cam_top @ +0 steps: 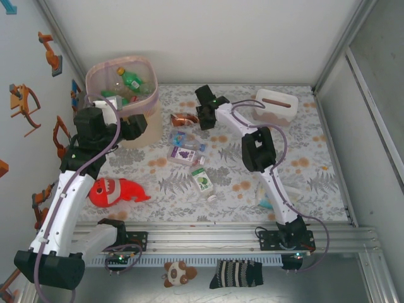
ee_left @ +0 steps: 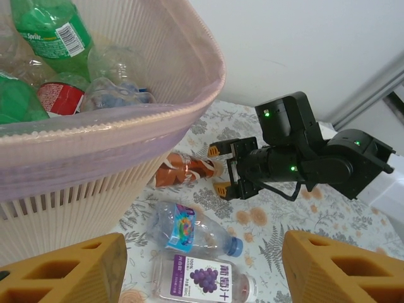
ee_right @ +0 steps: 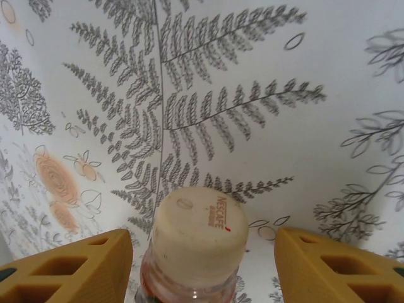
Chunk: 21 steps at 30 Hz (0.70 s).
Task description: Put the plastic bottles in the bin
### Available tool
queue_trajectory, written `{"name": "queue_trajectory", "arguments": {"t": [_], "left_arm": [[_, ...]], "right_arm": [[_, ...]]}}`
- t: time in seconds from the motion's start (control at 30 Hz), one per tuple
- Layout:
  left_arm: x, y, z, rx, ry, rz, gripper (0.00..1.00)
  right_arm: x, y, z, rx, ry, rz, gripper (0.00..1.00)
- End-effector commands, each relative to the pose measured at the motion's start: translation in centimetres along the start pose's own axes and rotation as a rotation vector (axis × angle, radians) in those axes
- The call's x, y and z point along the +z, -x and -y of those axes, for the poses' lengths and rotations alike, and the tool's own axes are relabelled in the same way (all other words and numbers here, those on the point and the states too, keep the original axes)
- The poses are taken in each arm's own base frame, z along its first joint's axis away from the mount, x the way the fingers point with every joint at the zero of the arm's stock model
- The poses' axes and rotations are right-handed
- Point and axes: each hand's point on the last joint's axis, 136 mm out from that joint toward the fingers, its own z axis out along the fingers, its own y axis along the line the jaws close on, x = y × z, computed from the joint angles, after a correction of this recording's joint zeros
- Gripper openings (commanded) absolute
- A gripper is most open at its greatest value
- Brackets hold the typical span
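Note:
The bin stands at the back left with green and clear plastic bottles inside. A brown-labelled bottle lies on the table beside it, its cream cap between the fingers of my right gripper. Those jaws are open, with a gap on each side of the cap. My left gripper hangs open and empty by the bin's front wall, above a clear bottle with a blue label and a grape-label bottle. A green-label bottle lies nearer the front.
A red plush fish lies at the front left by the left arm. A white tissue box sits at the back right. A small plush toy and a striped sock lie in front of the rail.

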Motion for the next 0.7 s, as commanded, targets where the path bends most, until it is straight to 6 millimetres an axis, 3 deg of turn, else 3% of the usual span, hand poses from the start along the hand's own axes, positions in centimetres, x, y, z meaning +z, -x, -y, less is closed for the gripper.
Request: {"name": "queue_trajectory", "arguments": {"t": [0.0, 0.5, 0.67], "left_arm": [[-0.5, -0.2, 0.2, -0.011, 0.001, -0.002, 0.65], [-1.4, -0.2, 0.2, 0.004, 0.013, 0.004, 0.65], [-1.8, 0.0, 0.3, 0.005, 0.013, 0.012, 0.65]], "right_arm": [[1.7, 0.2, 1.5, 0.048, -0.042, 0.004, 0.57], [1.3, 0.2, 1.8, 0.095, -0.031, -0.001, 0.37], [-0.2, 0.8, 0.3, 0.111, 0.043, 0.016, 0.33]]}}
